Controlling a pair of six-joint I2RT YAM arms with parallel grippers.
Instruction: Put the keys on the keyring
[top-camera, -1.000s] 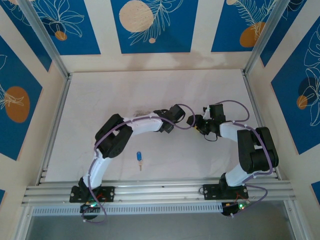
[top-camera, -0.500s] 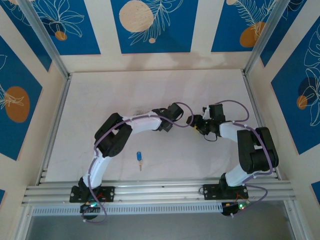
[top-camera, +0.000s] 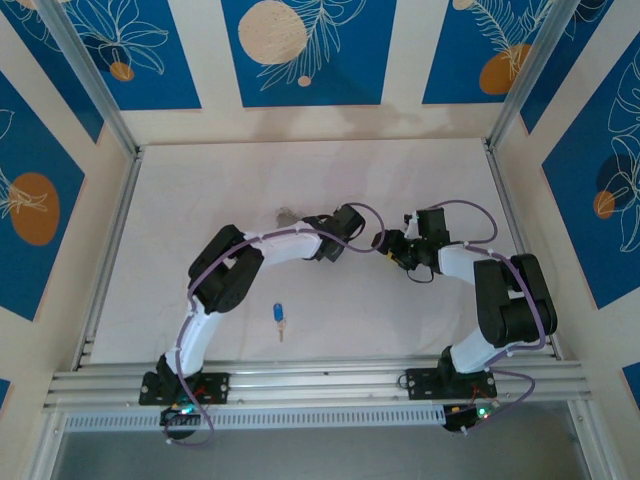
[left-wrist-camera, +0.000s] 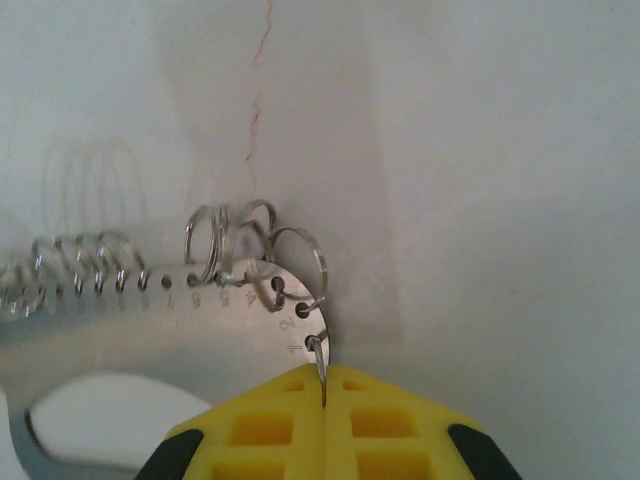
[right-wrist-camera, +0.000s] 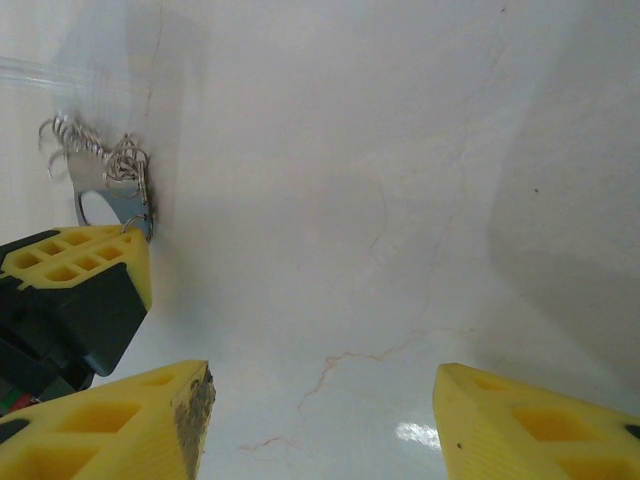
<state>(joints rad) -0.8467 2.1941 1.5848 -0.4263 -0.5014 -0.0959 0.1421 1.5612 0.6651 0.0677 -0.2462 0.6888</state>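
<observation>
While going through left wrist view, seeing left gripper (left-wrist-camera: 324, 388) fully closed: yellow fingers (left-wrist-camera: 260, 430) pressed flat together, pinching small silvery wire ring (left-wrist-camera: 319, 352) hooked through end hole of flat grey-beige oval keyring tag with large oval hole (left-wrist-camera: 150, 330). Also noting more silvery wire loops (left-wrist-camera: 228, 238) threaded through numbered row of holes along tag's upper edge, bunched near pinched end, spaced out toward left. Tag-to-table contact: can't tell from pale table (left-wrist-camera: 480, 150) behind it. Over on right wrist view, finding right gripper (right-wrist-camera: 320, 400) wide open, nothing between yellow fingers, bare table underneath; at left side, catching left gripper's yellow finger with tag and loops just past its tip. From top view, placing both grippers near each other around mid-table, tips facing, not touching. Spotting tiny key with blue plastic head and short pale metal blade (top-camera: 279, 316) flat on table near front edge, between arm bases and closer to left arm, blade pointing toward front rail. Well apart from both grippers and from tag; not on any loop.
</observation>
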